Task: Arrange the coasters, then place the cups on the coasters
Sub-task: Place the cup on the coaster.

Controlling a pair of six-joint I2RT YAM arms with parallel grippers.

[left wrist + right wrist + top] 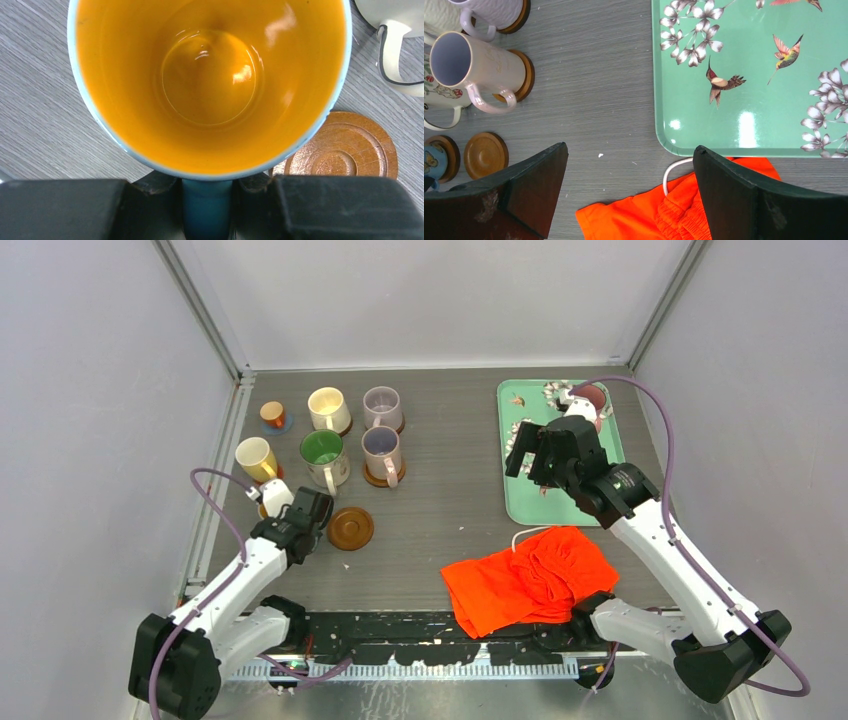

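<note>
Left wrist: left pincer [207, 206] grips blue cup [210, 85].

Blue cup [210, 90] orange inside, brown grooved coaster [350, 150], teal tray [694, 115] patterned with flowers and birds, orange cloth [530, 580].

The blue mug [210, 85], glossy orange inside, is upright with its handle pinched in the left pincer [207, 200]. A bare grooved brown coaster [350, 528] lies flat at its 3 o'clock. At that coaster's 12 o'clock stand a green-lined mug [322, 452] on the bare table, and a cream mug [328, 408] and two lilac mugs [382, 405] on brown discs. A tiny orange cup [272, 415] sits on a blue coaster [284, 425] at 11 o'clock. A maroon mug [592, 398] is well apart at 2 o'clock.
</note>
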